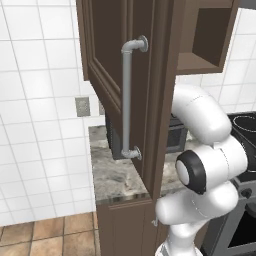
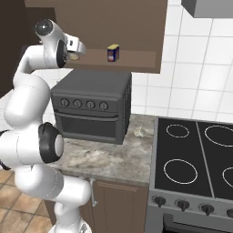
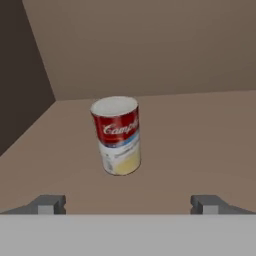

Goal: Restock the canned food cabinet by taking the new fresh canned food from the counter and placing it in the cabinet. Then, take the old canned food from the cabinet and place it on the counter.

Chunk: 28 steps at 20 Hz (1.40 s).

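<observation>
Hand view: we are facing the soup can (image 3: 117, 135) on the cabinet shelf (image 3: 200, 135), jaws open; advancing off-centre risks toppling it.

cabinet (image 1: 150, 75): dark brown wood, matt, panelled door; handle (image 1: 127, 97) grey metal pipe, dull sheen. Shelf inside smooth matt brown. Can (image 3: 116, 135): glossy red/white/yellow paper label, pale matt lid at 12 o'clock. Counter (image 2: 109, 159): mottled grey-brown stone, polished. Toaster oven (image 2: 91, 107) dark grey matt metal. Stovetop (image 2: 195, 154) glossy black glass. Wall tiles (image 1: 35, 75) smooth white.
</observation>
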### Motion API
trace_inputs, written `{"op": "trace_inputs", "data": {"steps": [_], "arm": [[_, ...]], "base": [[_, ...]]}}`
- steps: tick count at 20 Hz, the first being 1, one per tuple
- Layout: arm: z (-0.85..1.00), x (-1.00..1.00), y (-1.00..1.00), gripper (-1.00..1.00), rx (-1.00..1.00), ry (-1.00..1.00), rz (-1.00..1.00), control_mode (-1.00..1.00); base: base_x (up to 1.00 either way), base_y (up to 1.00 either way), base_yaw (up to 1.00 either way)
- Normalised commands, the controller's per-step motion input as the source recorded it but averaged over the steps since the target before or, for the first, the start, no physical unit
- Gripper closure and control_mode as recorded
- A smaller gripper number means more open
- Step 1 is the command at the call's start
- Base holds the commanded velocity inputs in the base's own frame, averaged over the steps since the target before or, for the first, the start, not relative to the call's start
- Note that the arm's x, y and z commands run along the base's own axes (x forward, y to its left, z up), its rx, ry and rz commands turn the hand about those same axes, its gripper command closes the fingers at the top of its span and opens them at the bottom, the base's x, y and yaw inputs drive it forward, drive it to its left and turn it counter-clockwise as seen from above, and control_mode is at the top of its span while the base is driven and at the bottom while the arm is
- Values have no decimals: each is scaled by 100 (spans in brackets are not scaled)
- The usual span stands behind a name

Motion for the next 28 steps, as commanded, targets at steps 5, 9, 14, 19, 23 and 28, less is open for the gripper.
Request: {"op": "trace_inputs", "data": {"steps": [5,9,14,19,23,28], "arm": [[0,38,15,-100,0,4,0,-100],[-9,36,0,-100,0,1,0,-100],[-11,32,0,-100,0,1,0,-100],[-10,31,1,-100,0,0,0,-100],[-9,27,6,-100,0,0,0,-100],[-12,22,4,100,-1,0,0,-100]], "base": [[0,0,0],[0,0,0],[0,0,0],[0,0,0],[0,0,0],[0,0,0]]}}
